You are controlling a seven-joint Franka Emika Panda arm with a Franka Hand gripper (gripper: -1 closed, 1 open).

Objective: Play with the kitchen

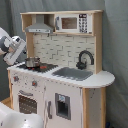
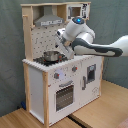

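Apparently the approach step: the hand (image 2: 63,46) hovers near the pot (image 2: 50,56) on the kitchen (image 1: 60,75); the fingers are open; next, a descent onto the pot.

White arm extended horizontally, wrist bent down, tool (image 2: 64,48) pointing downward

Grey curtain backdrop (image 1: 115,50); wooden floor (image 2: 100,107).

In the first exterior view, the kitchen (image 1: 60,70) stands upright, a small metal pot (image 1: 32,62) on its stovetop, the arm (image 1: 12,47) near its left edge.
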